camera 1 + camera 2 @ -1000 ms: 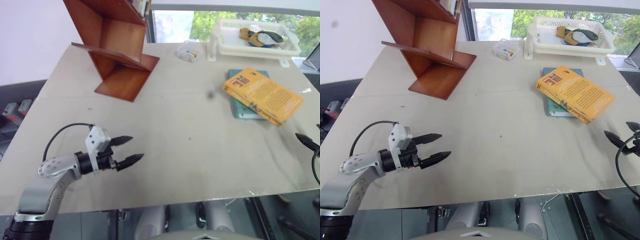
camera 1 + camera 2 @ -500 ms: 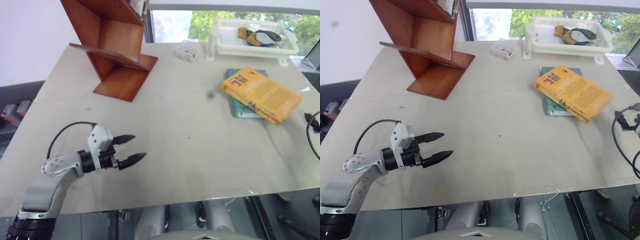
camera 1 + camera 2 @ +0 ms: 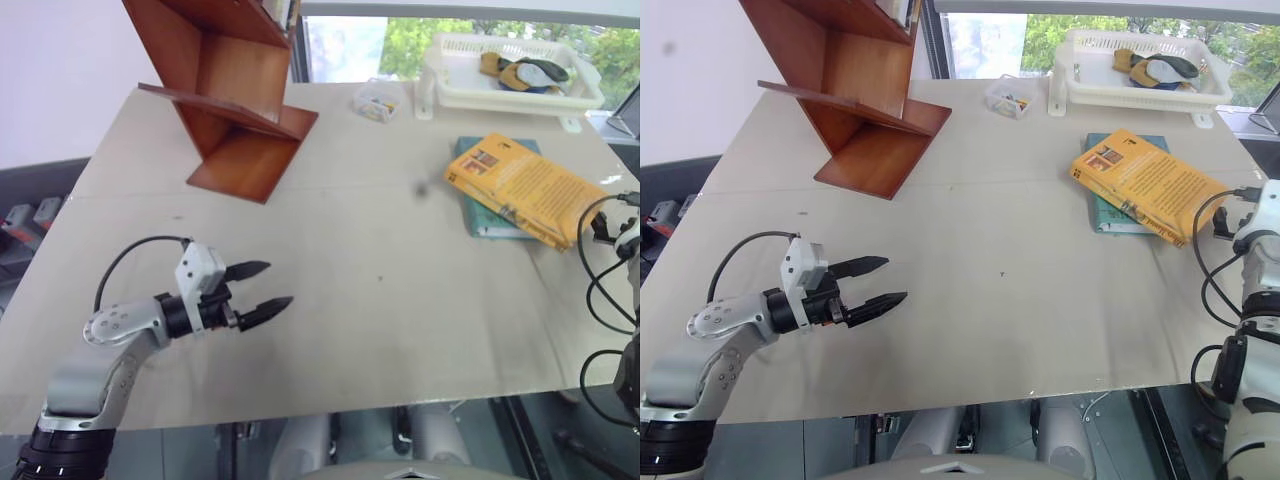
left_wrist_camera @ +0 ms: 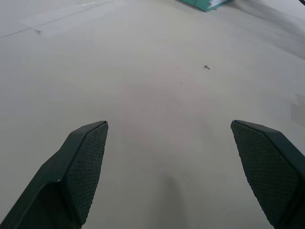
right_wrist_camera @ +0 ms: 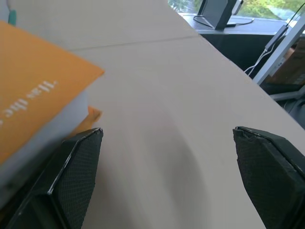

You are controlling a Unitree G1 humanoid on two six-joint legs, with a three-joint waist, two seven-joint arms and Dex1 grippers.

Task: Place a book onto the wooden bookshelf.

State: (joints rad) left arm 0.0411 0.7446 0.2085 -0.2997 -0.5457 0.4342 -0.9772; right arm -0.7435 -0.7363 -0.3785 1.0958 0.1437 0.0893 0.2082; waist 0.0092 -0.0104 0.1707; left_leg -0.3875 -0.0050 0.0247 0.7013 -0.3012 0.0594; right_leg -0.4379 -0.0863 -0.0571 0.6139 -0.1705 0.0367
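The book (image 3: 525, 188), thick and orange-yellow, lies flat on a thinner teal book (image 3: 487, 227) at the table's right side. The wooden bookshelf (image 3: 235, 100), made of reddish-brown tilted boards, stands at the far left of the table. My left gripper (image 3: 279, 282) hovers open over the table's near left part, far from both, with nothing between its fingers (image 4: 86, 157). My right gripper (image 5: 167, 131) is at the table's right edge, just beside the book's near right corner (image 5: 43, 95). It is open and holds nothing.
A white plastic basket (image 3: 500, 90) with a few items stands at the far right. A small clear box (image 3: 378, 102) sits between it and the shelf. Black cables (image 3: 600, 300) hang along my right arm past the beige table (image 3: 400, 300).
My right arm has swung forward along the table's right edge and turned toward the book's near corner. The left gripper has stayed in place, still open.
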